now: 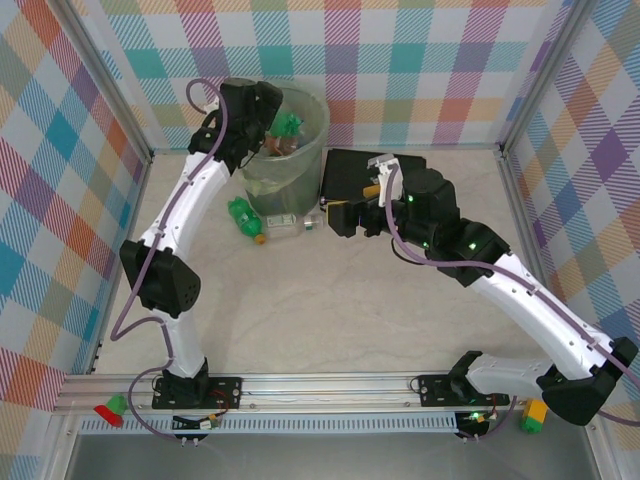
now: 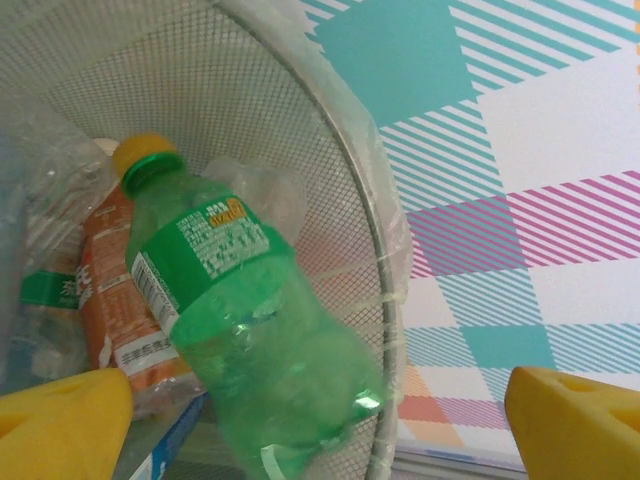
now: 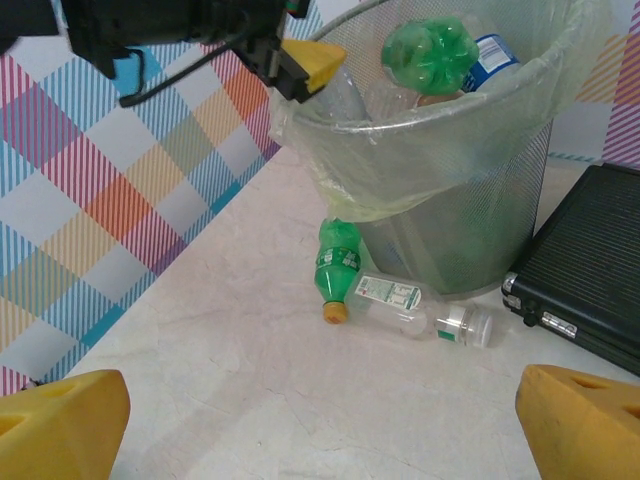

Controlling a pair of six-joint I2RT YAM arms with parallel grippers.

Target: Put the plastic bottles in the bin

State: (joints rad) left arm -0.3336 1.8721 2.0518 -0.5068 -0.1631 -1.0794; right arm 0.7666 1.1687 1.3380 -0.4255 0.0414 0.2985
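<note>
Drop phase, L arm. The left end effector (image 1: 262, 125) hangs over the bin (image 3: 470, 200) at the table's far edge, fingers apart w/ nothing between them. A green bottle (image 2: 250, 330) lies inside among others. The right end effector (image 3: 320, 425) is also spread and empty, facing a second green bottle (image 3: 338, 262) and a clear bottle (image 3: 415, 305), which lie just beside each other on the table at the bin's near side. Advice: raise L straight up, clear of rim & liner, before swinging. Grip across mid-body, not the cap. Mind the black case (image 3: 590, 260) nearby.
</note>
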